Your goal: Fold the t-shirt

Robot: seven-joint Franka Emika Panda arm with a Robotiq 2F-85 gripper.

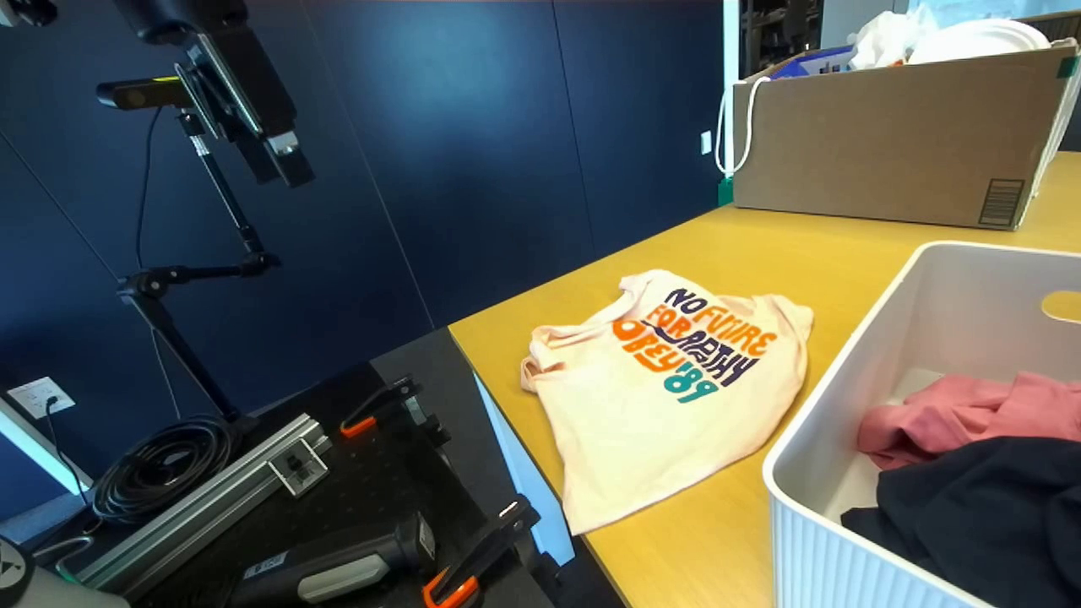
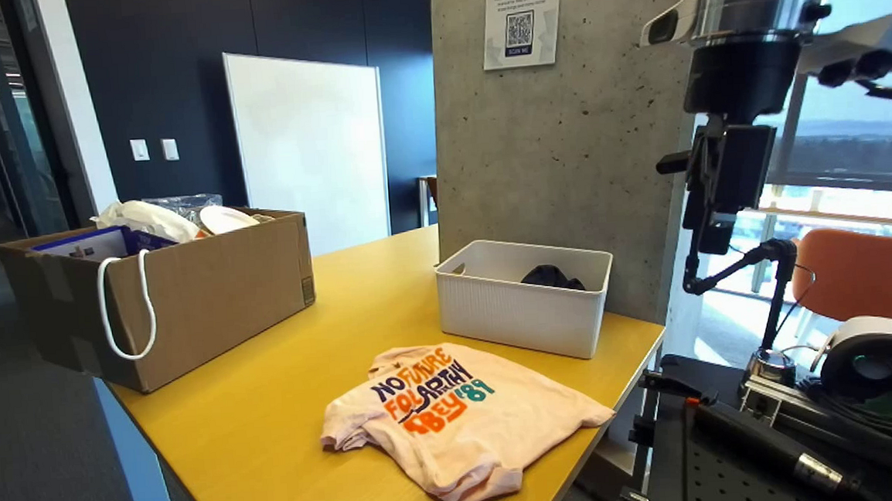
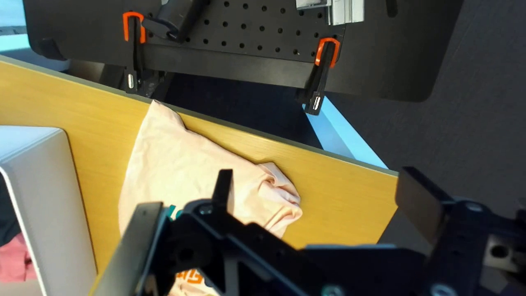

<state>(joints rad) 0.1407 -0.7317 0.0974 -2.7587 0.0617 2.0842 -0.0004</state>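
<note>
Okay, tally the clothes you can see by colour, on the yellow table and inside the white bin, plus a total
Cream t-shirt: 1
Pink garment: 1
Dark navy garment: 1
Total: 3 visible; anything buried in the white bin can't be counted.

T-shirt (image 1: 659, 422): free approach from above.
White bin (image 2: 520, 319): walled obstacle, just beside T-shirt.
Cardboard box (image 1: 878, 139): obstacle, well apart.

My gripper (image 2: 706, 231) hangs at three o'clock in an exterior view, fingertips (image 2: 716, 240) aimed near six, wrist (image 2: 744, 77) above at twelve, and in the wrist view I see fingers (image 3: 223, 187) spread wide!
</note>
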